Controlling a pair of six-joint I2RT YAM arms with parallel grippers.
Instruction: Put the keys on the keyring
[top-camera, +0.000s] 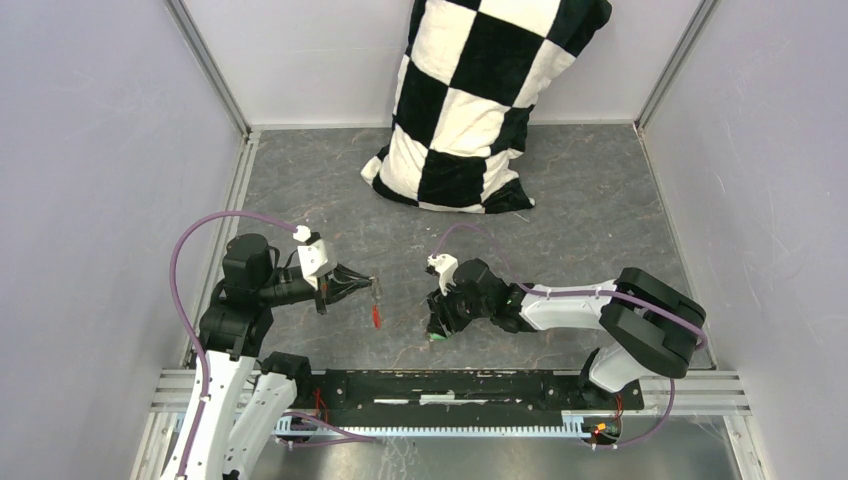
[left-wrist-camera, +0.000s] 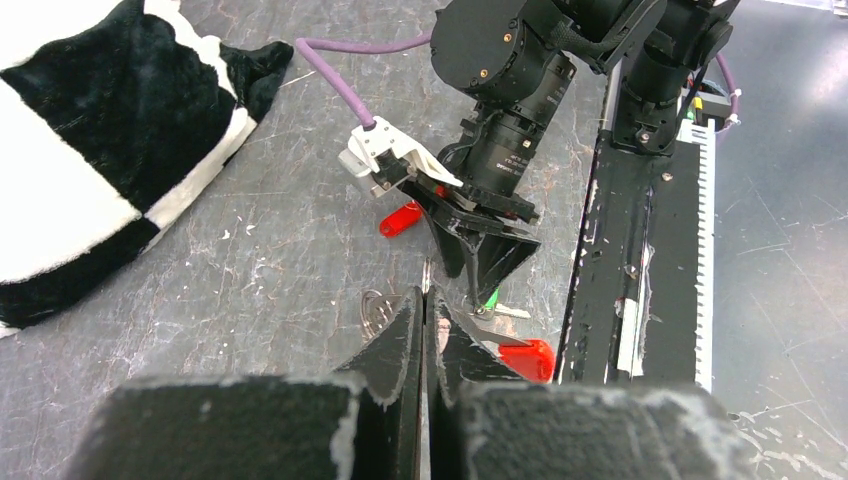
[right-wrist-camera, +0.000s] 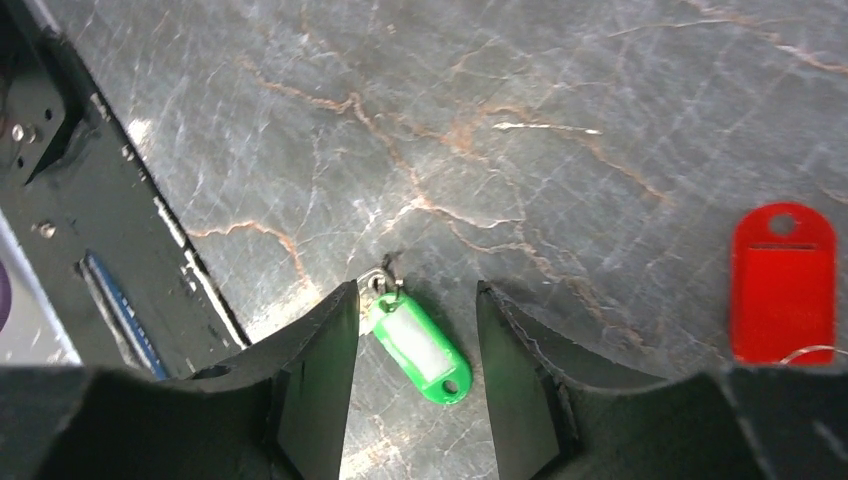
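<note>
Green key (right-wrist-camera: 420, 345) lies flat on the worktop (right-wrist-camera: 560, 120) between the parted fingers of the right gripper (right-wrist-camera: 415, 292), which hold nothing. The red key (right-wrist-camera: 782, 285) lies off to one side, well clear. The left gripper (left-wrist-camera: 425, 305) is pinched shut on the thin wire of the keyring (left-wrist-camera: 525, 358), its red fob beside the fingers.

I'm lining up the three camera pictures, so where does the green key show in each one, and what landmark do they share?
Top view: green key low centre, peeking out beneath the right gripper.
Left wrist view: green key a sliver just right of centre, under that gripper.
Right wrist view: green key bottom centre, between the open fingers.
Shared landmark: the black rail.
</note>
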